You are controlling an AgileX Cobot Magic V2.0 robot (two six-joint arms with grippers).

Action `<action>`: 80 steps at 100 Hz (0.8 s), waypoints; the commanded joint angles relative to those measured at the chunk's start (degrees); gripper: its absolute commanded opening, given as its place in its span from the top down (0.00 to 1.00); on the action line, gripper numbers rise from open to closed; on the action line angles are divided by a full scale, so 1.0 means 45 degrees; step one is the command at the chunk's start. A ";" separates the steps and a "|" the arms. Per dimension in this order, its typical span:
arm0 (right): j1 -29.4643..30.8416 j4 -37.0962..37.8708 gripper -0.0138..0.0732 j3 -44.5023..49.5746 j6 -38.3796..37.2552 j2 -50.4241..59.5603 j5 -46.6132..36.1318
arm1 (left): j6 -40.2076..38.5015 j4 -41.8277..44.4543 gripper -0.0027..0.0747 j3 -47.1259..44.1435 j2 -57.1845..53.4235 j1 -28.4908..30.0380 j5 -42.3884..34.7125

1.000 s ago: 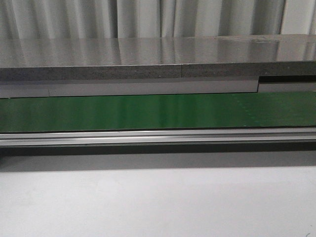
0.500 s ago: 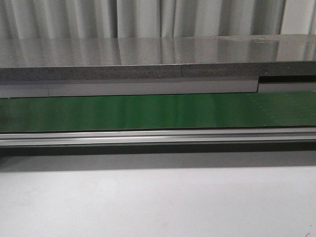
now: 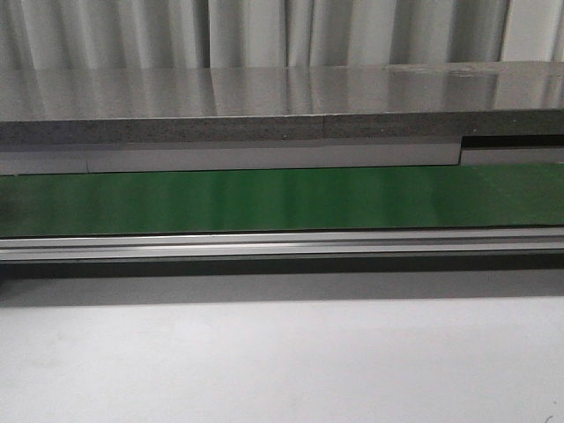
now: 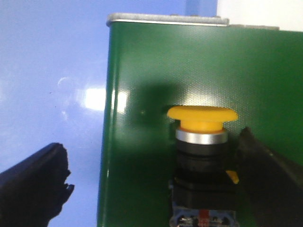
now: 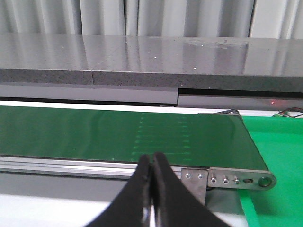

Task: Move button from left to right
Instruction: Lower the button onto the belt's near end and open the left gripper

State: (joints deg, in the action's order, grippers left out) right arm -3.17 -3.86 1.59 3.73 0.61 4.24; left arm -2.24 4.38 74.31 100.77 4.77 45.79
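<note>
The button (image 4: 202, 142) lies on its side on the green belt (image 4: 142, 71) in the left wrist view, with its yellow cap (image 4: 202, 117) over a silver ring and a black body. My left gripper (image 4: 154, 165) is open wide around it. One finger (image 4: 267, 175) sits close against the button's side, and the other finger (image 4: 33, 189) is far off, beyond the belt's edge. My right gripper (image 5: 152, 161) is shut with nothing in it, held in front of the belt's (image 5: 94, 132) near rail. The front view shows neither the button nor a gripper.
A long green conveyor belt (image 3: 282, 198) runs across between an aluminium rail (image 3: 282, 244) and a grey stone ledge (image 3: 264, 128). The belt's right end has a bolted bracket (image 5: 227, 178), with a bright green surface (image 5: 279, 151) beyond it. A pale tabletop (image 3: 282, 361) lies nearest.
In the front view, faint dotted marks on the belt's right part one second ago no longer show. Nothing else differs.
</note>
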 commanded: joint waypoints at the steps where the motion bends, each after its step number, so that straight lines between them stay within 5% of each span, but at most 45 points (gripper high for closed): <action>1: -0.0015 0.0077 0.92 -0.0194 0.0012 0.0209 -0.1088 | 0.0013 -0.0173 0.07 0.0289 -0.0860 -0.0096 -0.0352; 43: -0.0015 0.0077 0.92 -0.0194 0.0012 0.0209 -0.1088 | 0.0261 -0.1149 0.07 0.0004 -0.4233 -0.0096 -0.1255; 80: -0.0015 0.0077 0.92 -0.0194 0.0012 0.0209 -0.1088 | 0.0374 -0.1397 0.07 -0.3577 -0.9739 -0.1352 -0.4739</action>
State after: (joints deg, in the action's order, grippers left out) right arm -3.17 -3.86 1.59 3.73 0.61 4.24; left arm -0.45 -1.37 59.71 62.62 0.60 31.64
